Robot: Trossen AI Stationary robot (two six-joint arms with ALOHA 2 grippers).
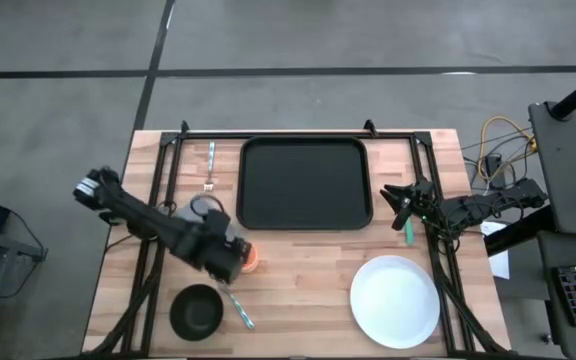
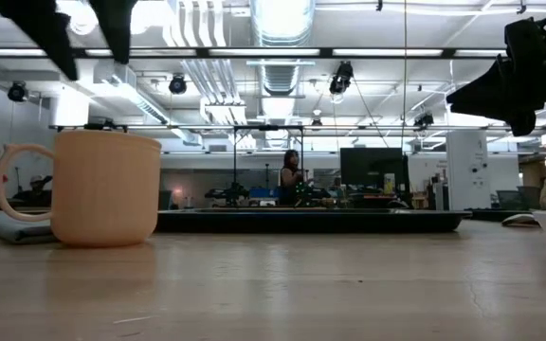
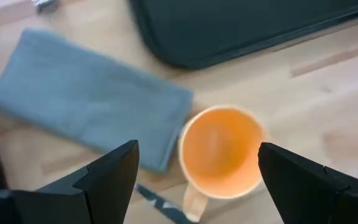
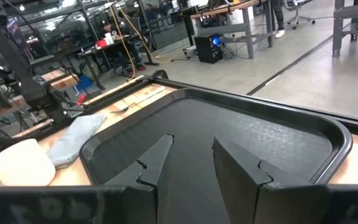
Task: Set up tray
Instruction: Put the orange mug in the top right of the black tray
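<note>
From above, the large flat black rectangular tray (image 1: 305,184) is seen at the table's far middle, the left gripper (image 1: 236,258) over an orange ceramic mug (image 1: 251,260), the right gripper (image 1: 400,203) beside the tray's right edge. At the left wrist, spread fingers (image 3: 107,177) flank the mug (image 3: 220,151), ungrasped. At the right wrist, partly parted fingers (image 4: 155,165) grasp nothing above the tray (image 4: 241,134).

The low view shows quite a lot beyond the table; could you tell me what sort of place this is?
Probably a large open lab or workshop: exposed ceiling ducts, workbenches with equipment, and a person standing in the background.
</note>
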